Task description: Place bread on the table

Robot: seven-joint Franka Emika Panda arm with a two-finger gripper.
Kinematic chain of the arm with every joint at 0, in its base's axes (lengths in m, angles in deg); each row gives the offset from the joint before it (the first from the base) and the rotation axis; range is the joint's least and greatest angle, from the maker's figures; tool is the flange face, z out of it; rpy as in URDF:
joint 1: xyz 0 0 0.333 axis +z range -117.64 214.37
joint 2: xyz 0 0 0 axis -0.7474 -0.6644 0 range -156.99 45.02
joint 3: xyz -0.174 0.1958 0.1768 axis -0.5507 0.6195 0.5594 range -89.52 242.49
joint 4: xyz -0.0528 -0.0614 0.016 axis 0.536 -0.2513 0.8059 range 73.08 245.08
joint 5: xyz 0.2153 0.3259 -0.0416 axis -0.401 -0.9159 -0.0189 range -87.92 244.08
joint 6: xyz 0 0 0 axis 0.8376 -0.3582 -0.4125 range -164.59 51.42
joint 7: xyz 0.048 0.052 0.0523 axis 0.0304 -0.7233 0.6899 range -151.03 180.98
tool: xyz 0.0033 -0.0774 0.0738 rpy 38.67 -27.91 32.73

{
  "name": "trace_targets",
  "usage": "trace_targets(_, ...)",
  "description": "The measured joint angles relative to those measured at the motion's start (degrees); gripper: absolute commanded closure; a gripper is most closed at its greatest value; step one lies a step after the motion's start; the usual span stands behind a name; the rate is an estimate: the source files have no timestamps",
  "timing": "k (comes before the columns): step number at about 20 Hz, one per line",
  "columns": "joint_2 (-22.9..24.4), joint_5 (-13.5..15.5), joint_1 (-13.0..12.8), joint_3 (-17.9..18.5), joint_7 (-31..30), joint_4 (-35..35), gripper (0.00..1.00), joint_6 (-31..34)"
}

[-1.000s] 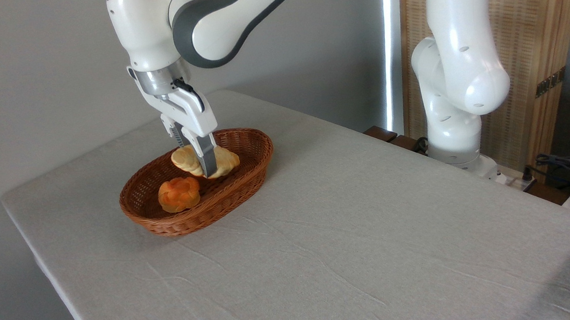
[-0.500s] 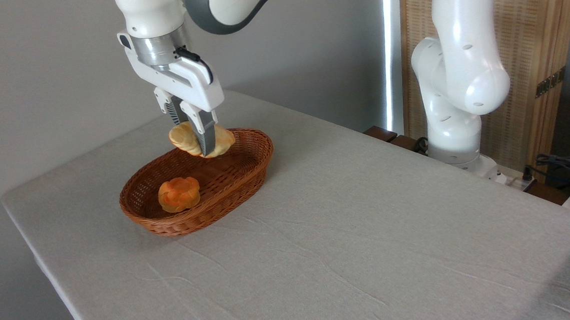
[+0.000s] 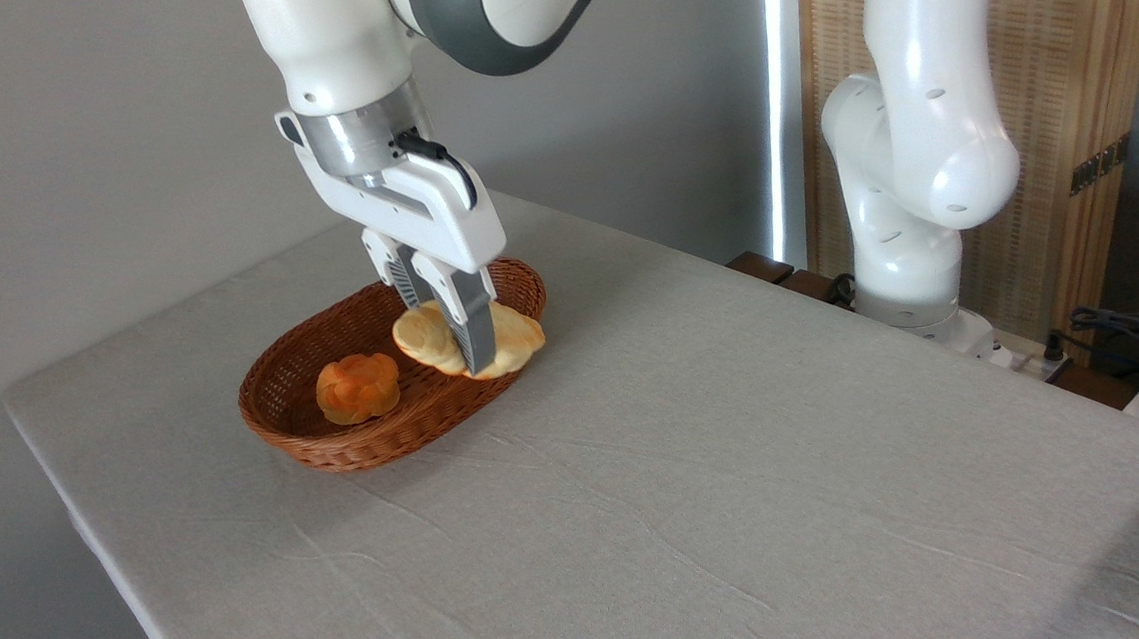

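While the arm reaches in from the upper left, the gripper points downward over the right end of the basket, its 2 fingers closed on the bread.

Item 1, bread: pale golden-yellow braided loaf with lobed edges, pinched across its middle between the fingers. It sticks out to both sides of them, 1 end to the left of the fingers and the other to their right, the near finger crossing its front. It hangs tilted, the left end a little higher. The loaf is lifted above the basket floor; its right end overlaps the basket's right rim in this view, and whether it touches that rim cannot be told.

Item 2, basket: brown oval wicker, directly under the gripper at its right end and stretching away to the gripper's lower left.

Item 3, bun: small, round, orange, lying in the basket's left half, below and to the left of the fingers, apart from the bread.

Item 4, table: light grey wrinkled cloth, open surface spreading to the right of and in front of the gripper. The bread is not resting on it.
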Motion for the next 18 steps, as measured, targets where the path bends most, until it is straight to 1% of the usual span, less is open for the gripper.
trace_targets(1, -0.12, -0.39, 0.14, 0.34, 1.3, 0.54, 0.5, 0.24)
trace_targets(2, -0.28, -0.84, 0.54, 0.49, 2.45, 1.31, 0.35, 0.57)
trace_targets(3, -0.52, -1.18, 1.04, 0.53, 3.38, 2.03, 0.02, 0.7)
trace_targets(4, -0.9, -1.34, 1.5, 0.54, 4.35, 2.56, 0.0, 0.7)
trace_targets(6, -2.17, -1.52, 2.17, 0.55, 5.41, 3.05, 0.0, 0.7)
trace_targets(10, -4.28, -2.42, 2.38, 0.54, 5.73, 3.04, 0.0, 0.59)
trace_targets(18, -4.53, -2.45, 2.37, 0.54, 5.73, 2.92, 0.0, 0.51)
